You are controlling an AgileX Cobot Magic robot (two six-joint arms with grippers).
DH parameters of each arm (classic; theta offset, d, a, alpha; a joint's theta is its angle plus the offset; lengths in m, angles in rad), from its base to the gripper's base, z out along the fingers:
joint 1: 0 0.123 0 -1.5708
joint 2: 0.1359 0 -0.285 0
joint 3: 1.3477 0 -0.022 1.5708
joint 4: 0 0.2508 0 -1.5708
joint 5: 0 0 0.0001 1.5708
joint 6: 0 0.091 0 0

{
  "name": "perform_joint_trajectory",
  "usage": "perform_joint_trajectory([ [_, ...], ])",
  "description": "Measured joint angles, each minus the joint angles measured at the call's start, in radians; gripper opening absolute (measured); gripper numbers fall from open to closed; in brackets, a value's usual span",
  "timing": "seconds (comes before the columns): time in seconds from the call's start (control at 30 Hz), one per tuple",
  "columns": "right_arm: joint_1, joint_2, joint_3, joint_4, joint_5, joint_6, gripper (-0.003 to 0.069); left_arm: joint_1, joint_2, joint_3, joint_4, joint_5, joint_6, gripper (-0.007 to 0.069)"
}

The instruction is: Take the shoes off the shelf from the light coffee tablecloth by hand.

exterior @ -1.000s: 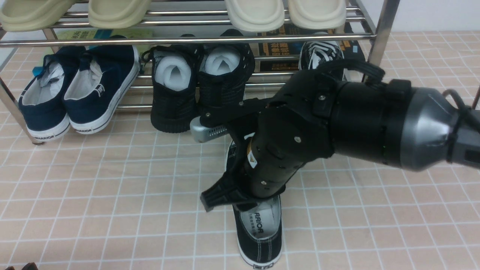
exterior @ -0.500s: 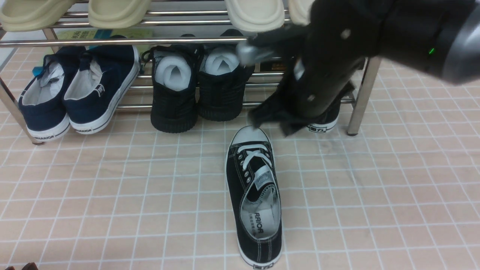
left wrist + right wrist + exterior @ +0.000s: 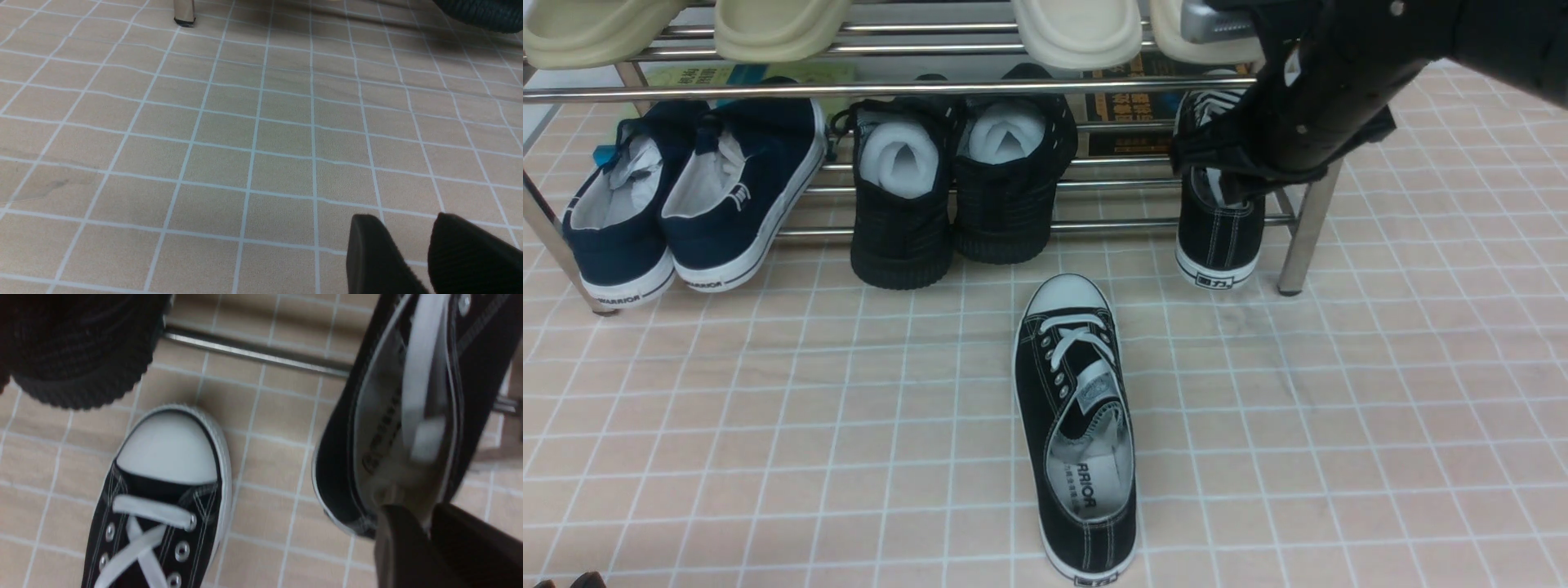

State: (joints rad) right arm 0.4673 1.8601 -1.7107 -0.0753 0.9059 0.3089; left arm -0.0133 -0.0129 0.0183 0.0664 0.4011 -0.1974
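Closely, foam-stuffed shoes and shelf leg flank the racked sneaker.

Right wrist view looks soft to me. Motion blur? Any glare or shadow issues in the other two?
Right wrist view: the shelved sneaker is smeared, its lace streaked; the other sneaker, on the tablecloth, is crisper; the right end effector is dark and soft. Front view: glare streaks on the shelf. Left wrist view: sharp, shadowed along the top.
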Motion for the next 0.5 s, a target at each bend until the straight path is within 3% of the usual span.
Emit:
perform_joint_trajectory([
  [0.03,0.0,0.018,0.0,-0.011,-0.032,0.0,0.0211,0.0,0.0,0.0,0.0,0.0,0.0,0.024],
  [0.2,0.0,0.074,0.0,-0.068,-0.155,0.0,0.0306,0.0,0.0,0.0,0.0,0.0,0.0,0.024],
  [0.5,0.0,0.182,-0.001,-0.09,-0.273,0.0,0.0318,0.0,0.0,0.0,0.0,0.0,0.0,0.024],
])
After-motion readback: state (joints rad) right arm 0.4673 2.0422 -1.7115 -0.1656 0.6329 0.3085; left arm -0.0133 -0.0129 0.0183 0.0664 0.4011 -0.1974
